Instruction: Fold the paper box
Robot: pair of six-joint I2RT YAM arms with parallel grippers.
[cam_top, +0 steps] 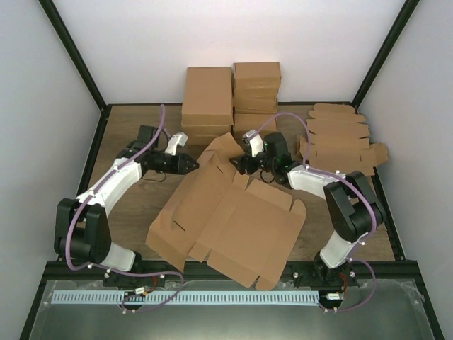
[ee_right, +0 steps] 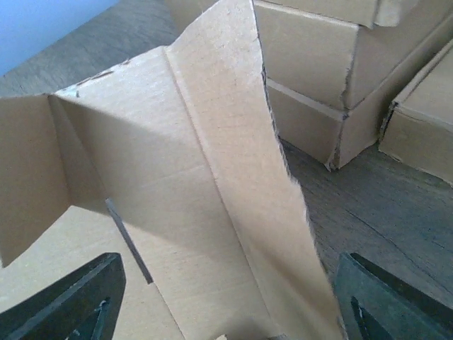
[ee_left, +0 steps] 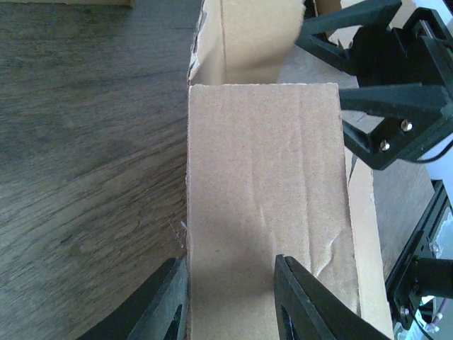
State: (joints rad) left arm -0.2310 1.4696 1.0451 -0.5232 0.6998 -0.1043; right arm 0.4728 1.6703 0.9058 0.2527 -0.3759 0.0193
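The paper box (cam_top: 226,219) lies mostly flat and unfolded in the middle of the table, its far flaps raised. My left gripper (cam_top: 192,164) is at the far-left flap. In the left wrist view its fingers (ee_left: 166,304) stand partly apart over a cardboard panel (ee_left: 262,177), one finger just off the panel's left edge, and nothing is clamped. My right gripper (cam_top: 243,164) is at the far flap from the other side. Its jaws (ee_right: 226,312) are wide open with an upright flap (ee_right: 233,163) between them, untouched. The right gripper (ee_left: 318,71) also shows in the left wrist view.
Stacks of folded brown boxes (cam_top: 233,99) stand at the back, close behind the raised flap (ee_right: 340,71). A pile of flat cardboard blanks (cam_top: 340,138) lies at the back right. Bare wooden table (cam_top: 134,205) shows to the left of the box.
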